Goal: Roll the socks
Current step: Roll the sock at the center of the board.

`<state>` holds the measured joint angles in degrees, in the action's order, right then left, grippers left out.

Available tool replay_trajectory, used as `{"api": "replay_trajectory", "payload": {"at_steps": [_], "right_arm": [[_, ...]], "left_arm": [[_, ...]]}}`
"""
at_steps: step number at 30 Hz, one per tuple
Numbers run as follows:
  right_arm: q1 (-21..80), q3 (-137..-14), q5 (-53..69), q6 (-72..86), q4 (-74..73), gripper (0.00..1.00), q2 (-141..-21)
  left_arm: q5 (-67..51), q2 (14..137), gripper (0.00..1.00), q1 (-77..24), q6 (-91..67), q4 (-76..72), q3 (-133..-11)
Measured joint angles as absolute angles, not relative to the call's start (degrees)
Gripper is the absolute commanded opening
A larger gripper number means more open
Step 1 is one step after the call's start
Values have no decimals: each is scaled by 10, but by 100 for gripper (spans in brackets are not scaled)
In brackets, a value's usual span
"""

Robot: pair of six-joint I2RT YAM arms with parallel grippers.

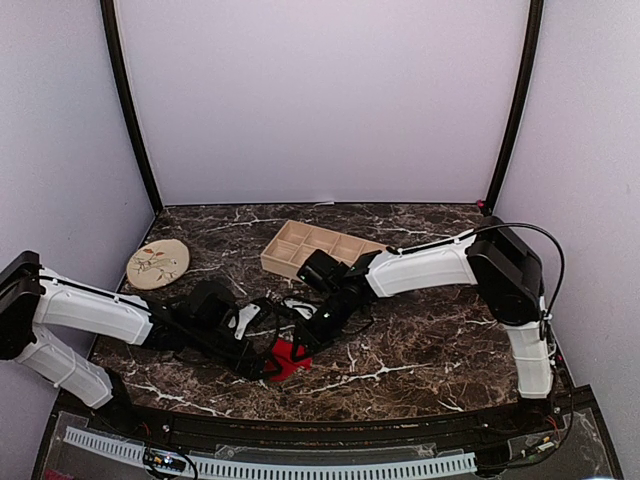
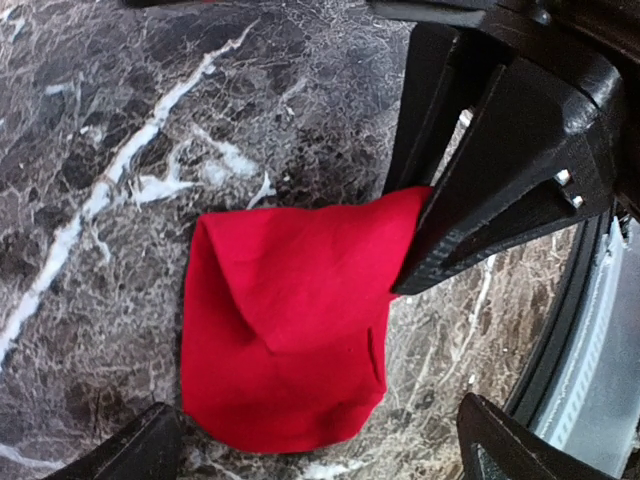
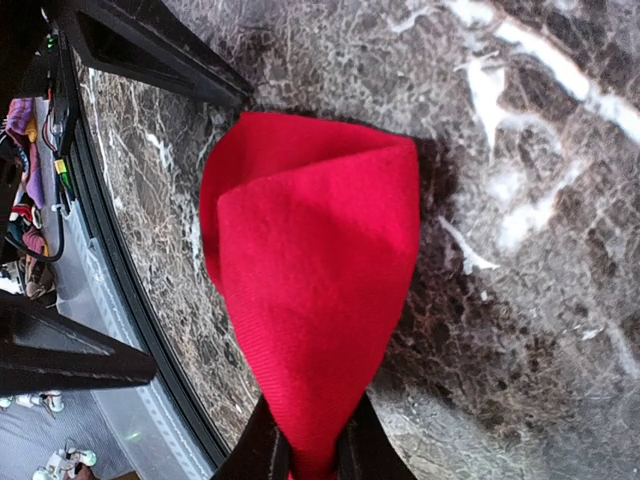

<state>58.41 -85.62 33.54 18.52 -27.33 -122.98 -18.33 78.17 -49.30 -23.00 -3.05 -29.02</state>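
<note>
The red sock [image 1: 290, 362] lies folded into a short bundle near the table's front edge. It shows large in the left wrist view [image 2: 285, 340] and in the right wrist view [image 3: 310, 270]. My right gripper [image 1: 306, 343] is shut on one end of it [image 3: 305, 455], and its black fingers [image 2: 455, 235] pinch the cloth's upper right corner. My left gripper [image 1: 266, 362] is open, with its fingertips [image 2: 135, 452] wide apart on either side of the sock's lower end, not touching it. The tan-brown sock is out of view.
A wooden compartment tray [image 1: 305, 247] stands at the back middle. A round beige patterned disc [image 1: 158, 264] lies at the back left. The table's black front rim [image 2: 590, 300] runs close to the sock. Both arms cross over the table's middle.
</note>
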Motion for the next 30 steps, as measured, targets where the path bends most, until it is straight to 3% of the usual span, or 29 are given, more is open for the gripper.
{"api": "replay_trajectory", "payload": {"at_steps": [13, 30], "right_arm": [[586, -880, 306, 192, -285, 16, -1240], [586, -904, 272, 192, -305, 17, -1251]], "left_arm": [[-98, 850, 99, -510, -226, -16, -353], [-37, 838, 99, -514, -228, -20, -335]]}}
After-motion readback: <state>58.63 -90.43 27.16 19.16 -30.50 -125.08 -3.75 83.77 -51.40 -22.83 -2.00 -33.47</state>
